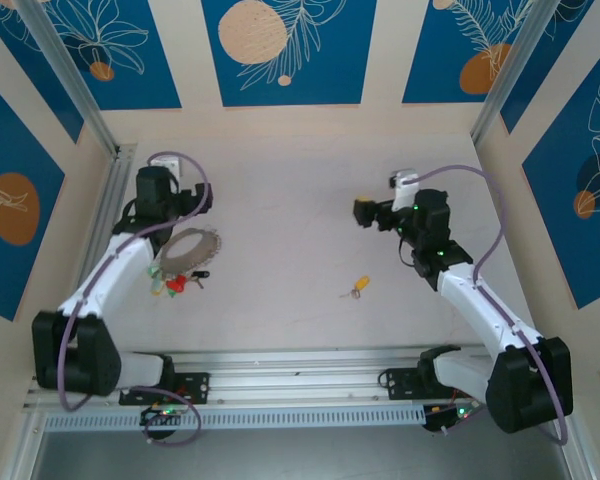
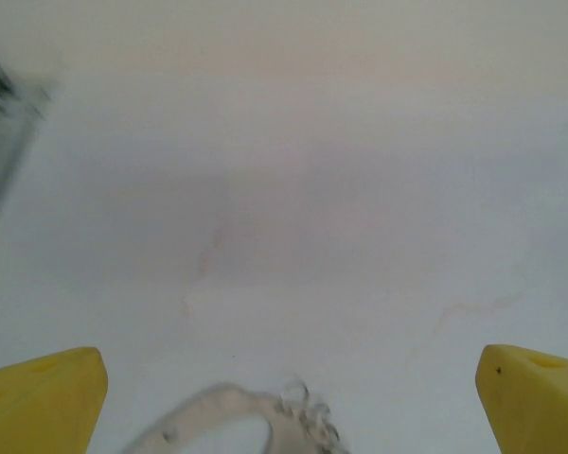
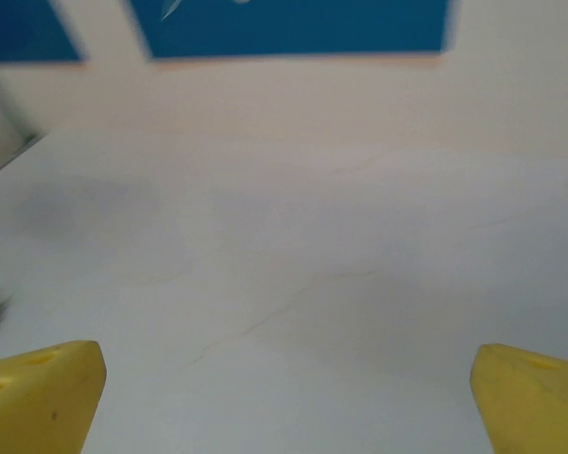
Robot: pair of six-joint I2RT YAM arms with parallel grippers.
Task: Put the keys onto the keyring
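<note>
Keyring (image 1: 188,250): 1, tagged keys (image 1: 175,285) beside; yellow-tagged key (image 1: 358,287): 1, well apart; 2 jaws pairs spread, empty.

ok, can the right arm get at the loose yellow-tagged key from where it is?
Probably yes. The yellow-tagged key lies alone on bare table, apart from the other keys. The right gripper is open, a little farther out over the table, and nothing stands between them.

Robot lab cell, aluminium frame posts (image 1: 75,85), blue leaf-print wall panels (image 1: 330,70)
</note>
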